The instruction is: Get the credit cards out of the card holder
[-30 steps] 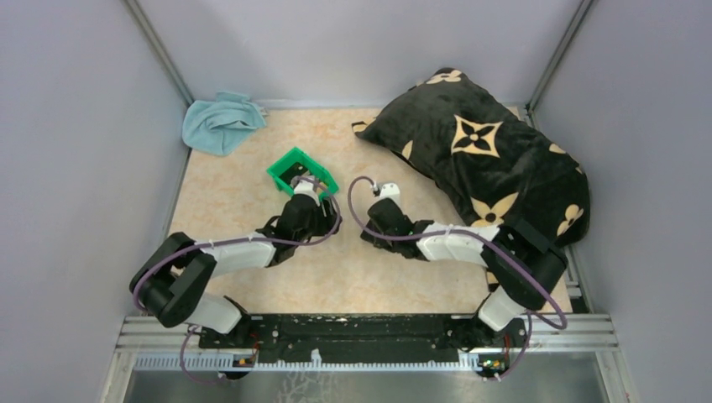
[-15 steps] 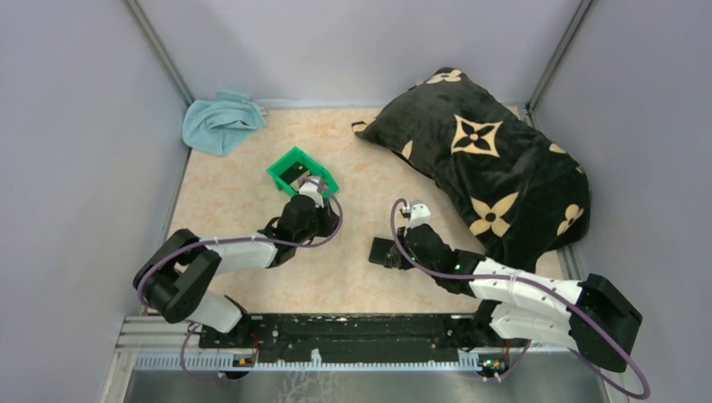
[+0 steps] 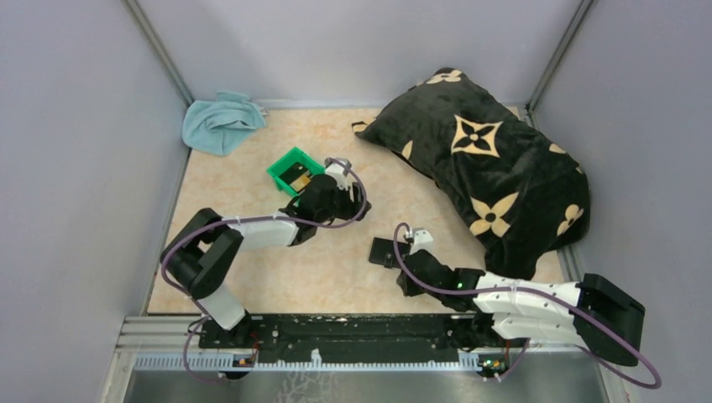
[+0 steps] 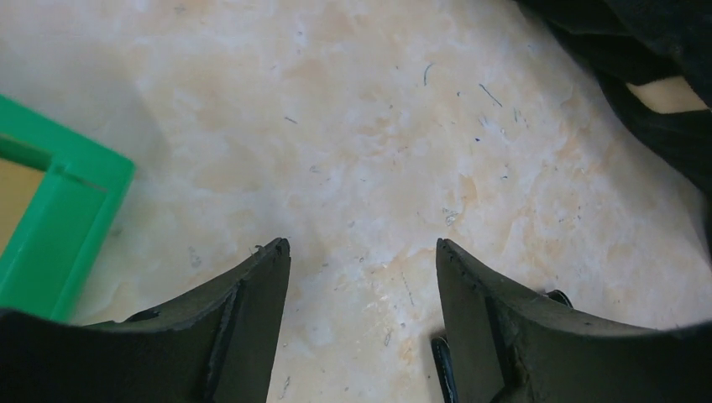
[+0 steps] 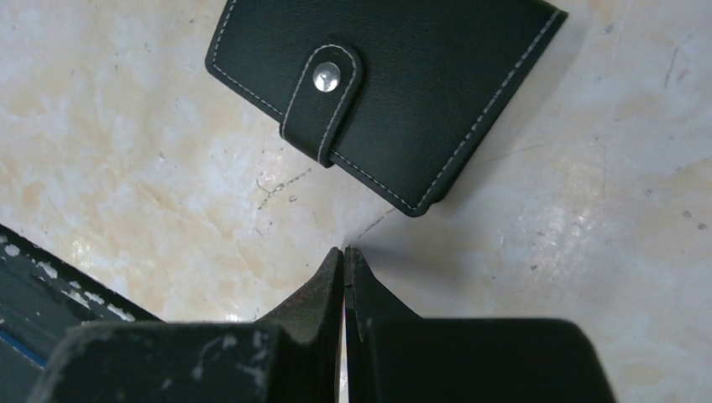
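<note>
Black leather card holder (image 5: 437,84) snapped shut mid-table; dark and tan credit cards (image 3: 295,175) in green plastic bin (image 3: 281,161); left gripper (image 4: 361,245) apart, right gripper (image 5: 345,252) together; seemingly near done.

Count by kind, all views.
card holder (image 5: 386,92): 1.
green bin (image 3: 282,159): 1.
credit cards (image 3: 295,175): at least 2 faces visible, lying in the bin; cannot tell whether more are stacked beneath them.
blue cloth (image 3: 220,122): 1.
black patterned pillow (image 3: 487,159): 1.
Arms: 2, one gripper each: left gripper (image 4: 361,248) and right gripper (image 5: 344,252).
</note>
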`<control>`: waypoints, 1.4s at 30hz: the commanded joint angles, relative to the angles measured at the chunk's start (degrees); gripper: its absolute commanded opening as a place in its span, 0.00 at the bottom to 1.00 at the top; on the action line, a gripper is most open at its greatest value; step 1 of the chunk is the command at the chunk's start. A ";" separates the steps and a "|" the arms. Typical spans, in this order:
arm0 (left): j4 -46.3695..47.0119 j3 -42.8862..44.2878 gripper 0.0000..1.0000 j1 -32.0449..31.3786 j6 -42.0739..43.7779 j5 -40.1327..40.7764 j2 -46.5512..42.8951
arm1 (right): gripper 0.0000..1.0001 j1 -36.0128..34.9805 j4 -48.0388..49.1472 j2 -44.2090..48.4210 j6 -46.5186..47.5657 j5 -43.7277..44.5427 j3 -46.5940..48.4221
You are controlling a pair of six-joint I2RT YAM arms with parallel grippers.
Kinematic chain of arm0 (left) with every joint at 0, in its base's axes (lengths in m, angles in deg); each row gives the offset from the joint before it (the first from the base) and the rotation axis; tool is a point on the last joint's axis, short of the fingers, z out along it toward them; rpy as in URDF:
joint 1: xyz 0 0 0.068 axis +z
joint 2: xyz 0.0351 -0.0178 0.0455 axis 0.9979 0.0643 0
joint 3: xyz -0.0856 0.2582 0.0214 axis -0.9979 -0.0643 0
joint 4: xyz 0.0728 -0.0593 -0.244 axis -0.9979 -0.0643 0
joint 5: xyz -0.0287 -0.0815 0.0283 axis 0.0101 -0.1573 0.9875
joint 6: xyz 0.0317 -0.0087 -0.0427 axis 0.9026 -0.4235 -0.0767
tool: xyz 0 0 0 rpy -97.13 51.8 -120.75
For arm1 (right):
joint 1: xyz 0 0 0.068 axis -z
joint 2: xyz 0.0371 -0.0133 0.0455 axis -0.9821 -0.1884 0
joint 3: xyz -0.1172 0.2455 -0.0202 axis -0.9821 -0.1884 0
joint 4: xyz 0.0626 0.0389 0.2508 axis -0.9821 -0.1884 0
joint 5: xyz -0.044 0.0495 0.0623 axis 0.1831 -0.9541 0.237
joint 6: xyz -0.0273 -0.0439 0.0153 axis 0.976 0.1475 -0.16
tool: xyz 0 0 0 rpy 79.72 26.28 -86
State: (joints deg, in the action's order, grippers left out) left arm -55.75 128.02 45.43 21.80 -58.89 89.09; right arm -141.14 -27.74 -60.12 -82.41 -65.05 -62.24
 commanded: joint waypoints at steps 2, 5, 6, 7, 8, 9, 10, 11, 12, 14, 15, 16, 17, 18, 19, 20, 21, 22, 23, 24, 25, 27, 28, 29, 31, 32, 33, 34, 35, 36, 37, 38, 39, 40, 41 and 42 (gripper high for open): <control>-1.63 4.67 0.70 -1.79 5.09 -5.09 6.14 | 0.00 -0.49 -2.93 2.11 -4.23 7.72 0.03; -1.59 5.38 0.70 -2.22 3.96 -8.05 8.80 | 0.00 -0.28 -4.54 2.91 -4.54 10.53 0.53; -1.52 5.43 0.70 -2.26 3.74 -8.54 9.62 | 0.00 -0.07 -4.76 3.05 -4.25 11.13 0.51; -1.66 5.59 0.71 -2.39 3.43 -8.64 10.42 | 0.00 0.55 -5.29 3.01 -4.31 11.71 0.55; -2.29 5.89 0.70 -2.48 3.24 -8.58 11.16 | 0.00 1.53 -5.75 2.77 -4.66 11.94 0.49; -3.20 6.25 0.71 -2.59 2.96 -8.64 11.82 | 0.00 3.28 -6.01 2.55 -4.71 11.46 0.40; -4.06 6.41 0.71 -2.87 2.77 -8.47 12.28 | 0.00 4.50 -5.81 2.43 -4.60 10.86 0.15; -4.51 6.33 0.71 -3.07 2.58 -8.17 12.61 | 0.00 5.54 -5.50 2.46 -4.56 10.48 -0.14; -4.51 6.02 0.71 -3.26 2.28 -8.14 12.78 | 0.00 6.44 -5.21 2.53 -4.45 10.14 -0.28; -4.22 5.33 0.71 -3.77 1.63 -8.18 13.01 | 0.00 7.93 -4.39 2.99 -3.22 9.55 -0.30; -3.95 5.01 0.71 -4.09 1.43 -8.24 13.17 | 0.00 8.84 -4.24 3.08 -2.48 9.38 -0.01; -4.00 4.86 0.71 -4.45 1.17 -8.30 13.23 | 0.00 9.80 -4.03 2.98 -1.38 9.15 0.40; -4.16 4.59 0.71 -4.87 0.90 -8.31 13.31 | 0.00 11.00 -3.79 2.80 -0.22 8.66 0.91; -4.29 4.26 0.71 -5.31 0.87 -8.20 13.23 | 0.00 12.20 -3.47 2.47 0.86 8.18 1.56; -4.46 3.71 0.71 -5.65 0.66 -8.04 13.12 | 0.00 13.40 -2.91 2.06 2.08 7.29 2.12; -4.53 3.12 0.71 -6.03 0.20 -7.71 12.95 | 0.00 14.67 -2.17 1.57 3.14 6.18 2.72; -4.27 2.34 0.71 -6.25 -0.27 -7.62 12.66 | 0.00 15.57 -1.18 0.89 4.25 5.15 3.28; -3.97 1.48 0.71 -6.46 -0.85 -7.58 12.36 | 0.00 16.15 0.28 0.19 5.07 4.52 3.90; -3.83 0.72 0.71 -6.59 -1.13 -7.68 12.09 | 0.00 16.35 1.11 -0.86 5.76 4.23 4.62; -3.80 -0.07 0.71 -6.68 -1.51 -7.73 11.70 | 0.00 16.53 1.92 -2.07 6.30 3.93 5.40; -3.79 -0.78 0.70 -6.89 -2.05 -7.84 11.35 | 0.00 16.55 2.84 -3.50 6.68 3.53 6.19; -3.78 -2.09 0.70 -7.34 -2.60 -7.93 10.41 | 0.00 16.59 5.16 -6.61 7.45 2.17 7.50; -3.76 -2.71 0.70 -7.56 -2.74 -7.95 9.94 | 0.00 16.64 6.56 -8.56 7.73 1.39 7.92; -3.79 -3.19 0.70 -7.69 -2.75 -7.77 9.56 | 0.00 16.71 8.50 -9.56 8.01 0.46 8.01; -4.28 -4.01 0.70 -7.69 -2.67 -6.73 8.69 | 0.00 17.47 12.48 -10.82 8.03 -2.52 7.50; -4.72 -4.29 0.70 -7.72 -2.44 -6.15 8.19 | 0.00 18.04 14.47 -11.39 7.96 -3.90 7.35; -5.39 -4.43 0.70 -7.72 -2.37 -5.59 7.64 | 0.00 18.59 15.82 -12.13 7.86 -4.94 7.46; -5.91 -4.59 0.70 -7.72 -2.34 -5.29 7.02 | 0.00 19.06 16.62 -13.16 7.89 -5.61 7.97; -6.06 -4.84 0.70 -7.72 -2.36 -5.20 6.44 | 0.00 19.36 17.06 -14.16 8.27 -5.73 8.69; -6.14 -5.25 0.70 -7.72 -2.44 -5.23 5.93 | 0.00 19.57 17.40 -15.45 8.77 -5.78 9.58; -6.12 -5.64 0.70 -7.72 -2.57 -5.19 5.40 | 0.00 19.94 18.31 -16.94 9.39 -5.94 10.40; -6.15 -6.19 0.70 -7.72 -2.60 -5.13 4.91 | 0.00 20.63 19.50 -18.42 9.85 -6.91 10.98; -6.35 -6.60 0.70 -7.72 -2.34 -4.98 4.50 | 0.00 21.65 20.71 -20.00 9.90 -8.48 11.60; -6.65 -7.03 0.70 -7.67 -2.13 -4.49 4.07 | 0.00 23.01 21.88 -21.38 9.79 -10.25 12.18; -7.10 -7.40 0.70 -7.70 -1.83 -4.18 3.70 | 0.00 24.23 23.33 -22.70 9.57 -11.88 12.88; -7.58 -7.75 0.70 -7.70 -1.57 -3.99 3.27 | 0.00 25.59 24.62 -24.19 9.56 -13.37 13.52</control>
State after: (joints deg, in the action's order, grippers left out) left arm -54.05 123.39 38.06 19.83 -64.47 92.57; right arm -119.39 -12.17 -80.54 -73.91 -72.31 -52.89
